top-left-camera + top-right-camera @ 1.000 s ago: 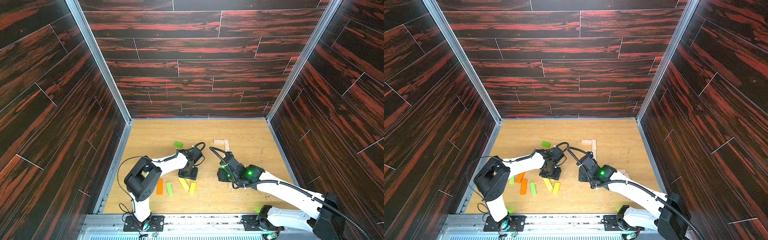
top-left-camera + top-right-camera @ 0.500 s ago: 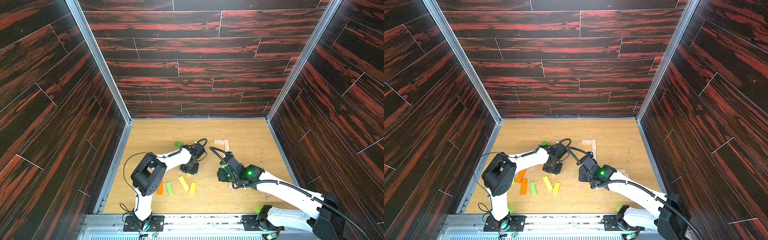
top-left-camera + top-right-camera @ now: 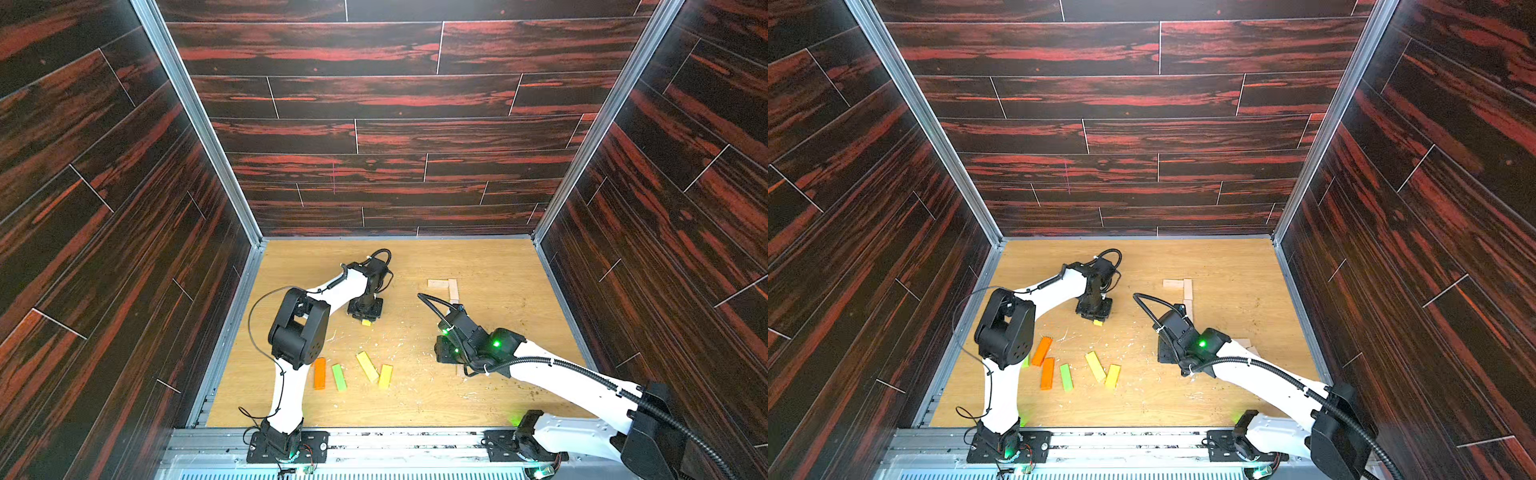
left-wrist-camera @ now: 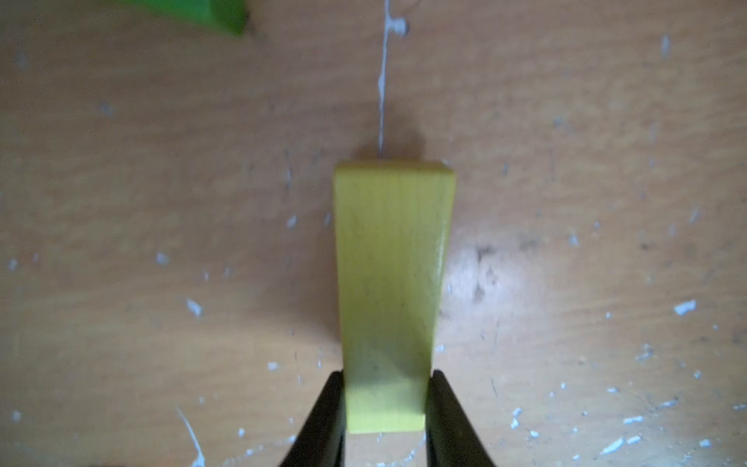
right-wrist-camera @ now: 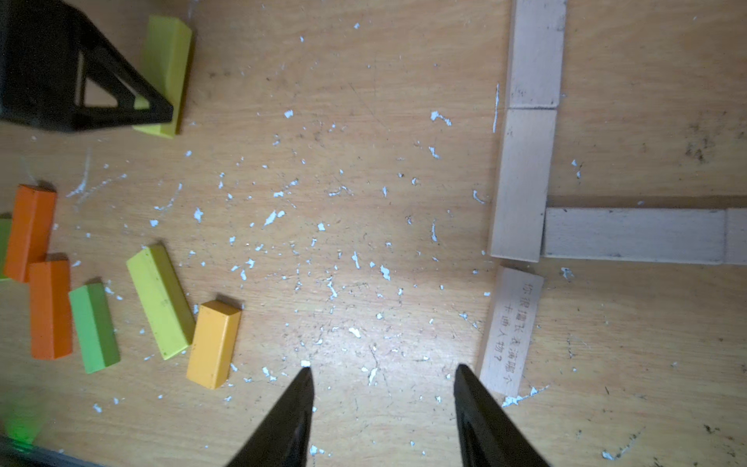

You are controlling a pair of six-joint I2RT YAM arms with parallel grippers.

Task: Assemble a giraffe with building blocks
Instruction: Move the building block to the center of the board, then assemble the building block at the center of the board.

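Note:
My left gripper is shut on one end of a yellow block, low at the floor left of centre. A green block's corner lies beyond it. My right gripper stands open over bare floor, holding nothing. Loose blocks lie in a row near the front: orange, green, yellow, orange-yellow. Pale wood blocks form a flat L-shaped figure at the back right, with a lettered pale block beside my right fingertip.
Dark wood-grain walls enclose the tan floor on three sides. White flecks litter the middle of the floor. A second orange block lies by my left arm's elbow. A metal rail runs along the front edge.
My left gripper has moved from beside the front row toward the back and has shut on the yellow block. My right arm has not moved.

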